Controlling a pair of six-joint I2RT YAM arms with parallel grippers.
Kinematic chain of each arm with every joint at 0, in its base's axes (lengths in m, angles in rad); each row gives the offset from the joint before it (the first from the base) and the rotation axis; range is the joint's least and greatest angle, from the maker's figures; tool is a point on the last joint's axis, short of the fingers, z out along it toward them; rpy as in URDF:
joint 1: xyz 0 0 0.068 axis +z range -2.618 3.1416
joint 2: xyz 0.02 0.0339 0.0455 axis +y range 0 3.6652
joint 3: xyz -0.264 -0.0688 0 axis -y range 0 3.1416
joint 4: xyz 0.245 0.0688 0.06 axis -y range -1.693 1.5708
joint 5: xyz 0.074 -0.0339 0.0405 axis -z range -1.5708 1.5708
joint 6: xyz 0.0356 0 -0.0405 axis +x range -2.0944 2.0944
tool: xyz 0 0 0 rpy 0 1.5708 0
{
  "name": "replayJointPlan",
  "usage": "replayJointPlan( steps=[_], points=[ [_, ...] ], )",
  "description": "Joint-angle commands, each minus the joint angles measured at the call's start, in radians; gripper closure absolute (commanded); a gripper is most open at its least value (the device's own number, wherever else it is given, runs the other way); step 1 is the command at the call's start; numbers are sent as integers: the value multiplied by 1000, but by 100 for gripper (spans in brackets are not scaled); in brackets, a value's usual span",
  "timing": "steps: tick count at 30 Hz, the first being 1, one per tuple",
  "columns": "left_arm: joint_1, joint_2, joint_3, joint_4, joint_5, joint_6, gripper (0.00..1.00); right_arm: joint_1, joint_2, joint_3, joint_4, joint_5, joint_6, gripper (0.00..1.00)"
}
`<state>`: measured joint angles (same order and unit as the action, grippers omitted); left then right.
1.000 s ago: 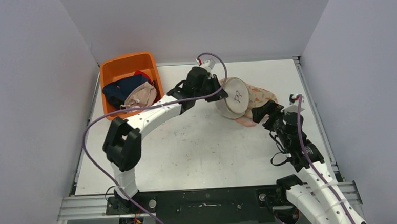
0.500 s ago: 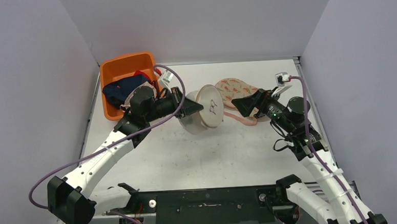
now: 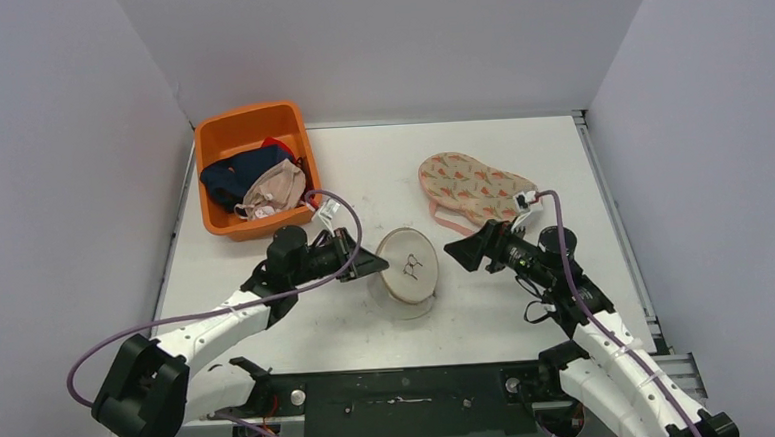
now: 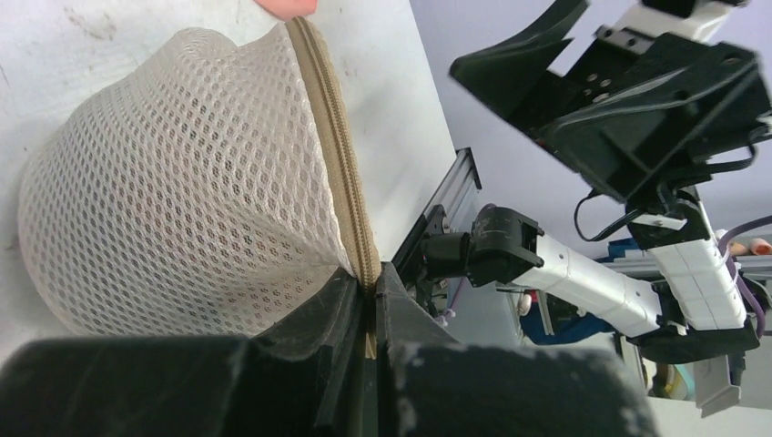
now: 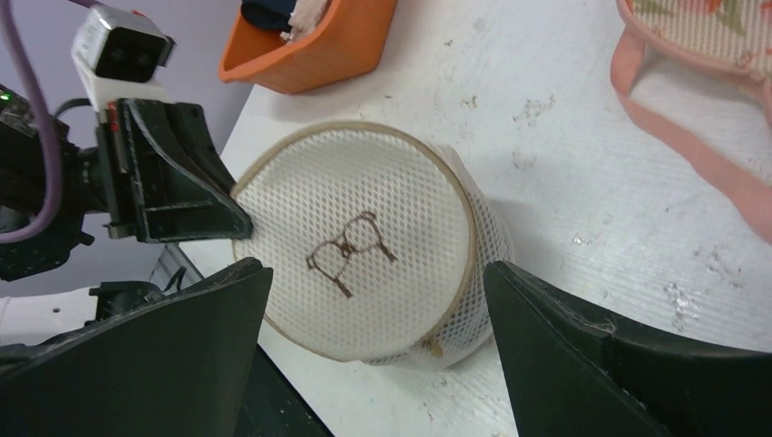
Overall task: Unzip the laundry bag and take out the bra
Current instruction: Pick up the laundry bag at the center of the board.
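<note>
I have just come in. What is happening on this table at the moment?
The left gripper is shut on the zipper edge of the mesh laundry bag, holding it near the middle of the table. The right gripper is open and empty, facing the bag. The bra lies on the table behind, outside the bag.

I see white table [image 3: 520, 141], scuffed in the right wrist view | orange bin [image 3: 248, 119] at far left, against the left wall | patterned bra [image 3: 470, 186] lying flat far right, pink strap toward near side | round mesh laundry bag [image 3: 407, 268] standing on its edge near middle, near bra, well apart from bin
</note>
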<state>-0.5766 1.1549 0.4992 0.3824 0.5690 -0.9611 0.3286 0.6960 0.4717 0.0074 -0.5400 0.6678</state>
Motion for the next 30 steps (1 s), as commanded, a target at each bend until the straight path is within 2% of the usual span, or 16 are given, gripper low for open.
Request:
replayJointPlan(
  steps=[1, 4, 5, 8, 13, 17, 21, 26, 30],
  points=[
    [7, -37, -31, 178, -63, 16, 100, 10, -8, -68, 83, 16, 8, 9],
    [9, -32, -83, 219, -86, -12, 100, 21, 8, -122, 126, 11, 19, 5],
    [9, -37, -83, 182, -98, -21, 100, 28, 18, -139, 137, 12, 20, 0],
    [8, -74, -51, 22, -130, 5, 100, 59, 75, -158, 176, 9, 11, 9],
    [16, -102, -51, -55, -164, 38, 100, 86, 184, -182, 299, 11, 22, 16],
    [25, -64, -63, -29, -131, 24, 100, 86, 319, -194, 432, -25, 55, 28],
    [31, -43, -78, -13, -122, 21, 100, 87, 398, -199, 557, -39, 90, 34],
    [32, -34, -97, 8, -122, 13, 100, 93, 495, -167, 605, -47, 98, 37],
    [36, -23, -97, -19, -138, 19, 100, 103, 554, -140, 599, -45, 85, 45]
  ],
)
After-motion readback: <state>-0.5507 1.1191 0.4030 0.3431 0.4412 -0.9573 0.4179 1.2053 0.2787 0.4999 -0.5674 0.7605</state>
